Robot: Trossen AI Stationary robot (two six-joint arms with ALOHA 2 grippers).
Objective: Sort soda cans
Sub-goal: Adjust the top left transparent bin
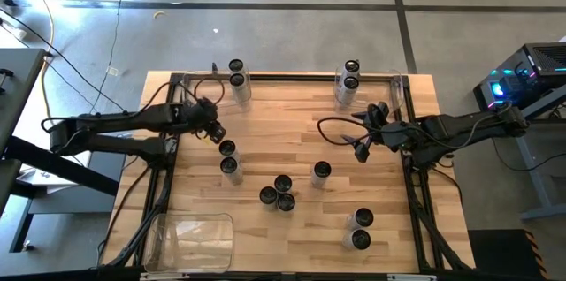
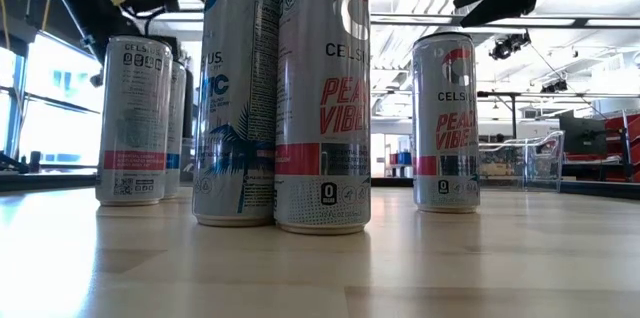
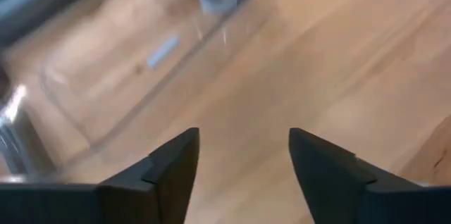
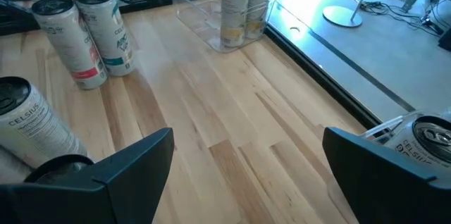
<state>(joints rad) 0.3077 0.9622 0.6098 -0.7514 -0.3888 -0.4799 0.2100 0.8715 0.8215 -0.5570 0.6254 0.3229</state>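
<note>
Near the back left bin (image 1: 239,87), our left gripper (image 1: 215,132) gapes empty over bare wood; cans (image 1: 228,149) stand just beside.

Bright overhead light; window glare behind cans (image 2: 325,98) in low view; left wrist view blurred, perhaps motion.

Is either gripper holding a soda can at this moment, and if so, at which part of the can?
Nothing is held. The left gripper and the right gripper both show only bare table between their open fingers.
</note>
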